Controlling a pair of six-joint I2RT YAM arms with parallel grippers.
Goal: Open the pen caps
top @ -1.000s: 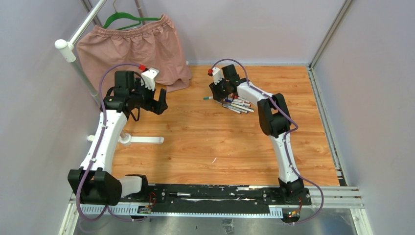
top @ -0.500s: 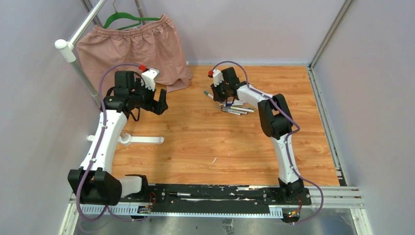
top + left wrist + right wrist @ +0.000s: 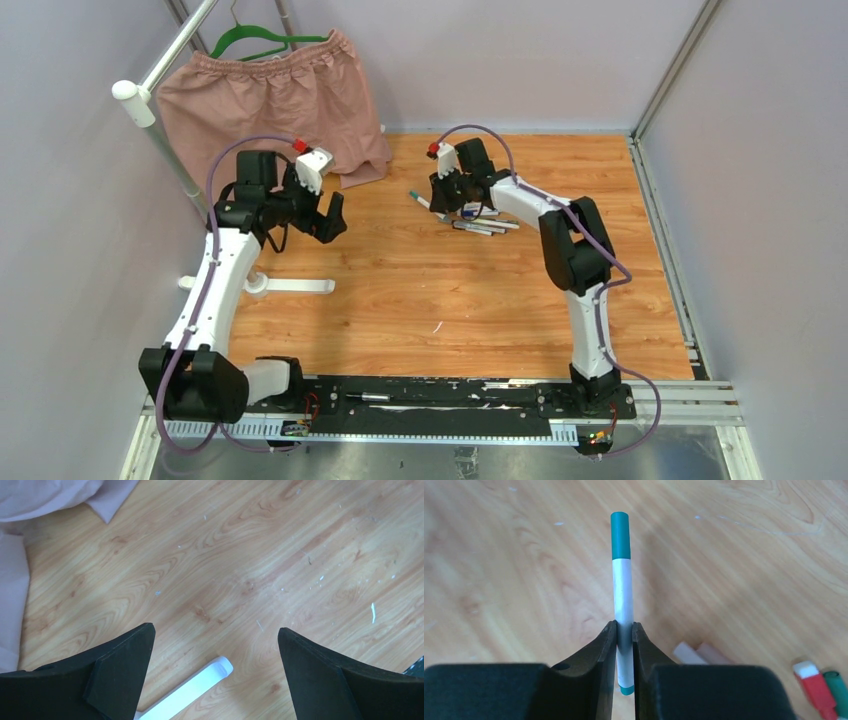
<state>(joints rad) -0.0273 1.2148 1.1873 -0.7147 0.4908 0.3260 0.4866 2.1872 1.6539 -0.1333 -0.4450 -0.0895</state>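
My right gripper (image 3: 624, 627) is shut on the white barrel of a pen (image 3: 622, 590), whose teal cap (image 3: 620, 535) points away from the jaws. From above, this pen (image 3: 419, 199) sticks out to the left of the right gripper (image 3: 443, 200) at the back middle of the table. Several more pens (image 3: 482, 222) lie in a pile just right of it. Red (image 3: 813, 681) and green (image 3: 837, 682) pen ends show at the lower right of the right wrist view. My left gripper (image 3: 215, 635) is open and empty above bare wood (image 3: 325, 215).
A long white bar (image 3: 290, 286) with a rounded end (image 3: 200, 687) lies on the left of the table, below the left jaws. Pink shorts (image 3: 270, 100) on a green hanger (image 3: 255, 40) hang from a white rail (image 3: 150, 110) at the back left. Two pale stubs (image 3: 696, 654) lie near the held pen.
My right gripper closed on the teal-capped pen and lifted it a little. The left gripper drifted slightly right and stayed open.
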